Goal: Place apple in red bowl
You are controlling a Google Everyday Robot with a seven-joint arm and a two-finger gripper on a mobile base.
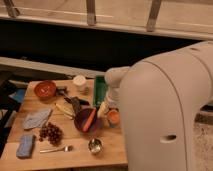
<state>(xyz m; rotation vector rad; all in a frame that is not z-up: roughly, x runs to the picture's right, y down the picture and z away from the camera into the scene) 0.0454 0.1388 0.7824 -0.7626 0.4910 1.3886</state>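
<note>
Wooden table (pixel 114 146): round orange-peach apple (pixel 113 118) beside purple bowl (pixel 79 124); end effector (pixel 105 108) open beside it

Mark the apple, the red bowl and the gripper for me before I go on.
apple (pixel 113 117): camera view, middle of its orange side.
red bowl (pixel 44 89): camera view, on its inner wall.
gripper (pixel 106 109): camera view, between its open jaws, just left of the apple.

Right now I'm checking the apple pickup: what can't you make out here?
Camera view:
- Gripper, beside the apple: the wrist above hides whether they touch.
- Green tray: partly covered by the arm.
- Table: the end under the robot's body is hidden.
</note>
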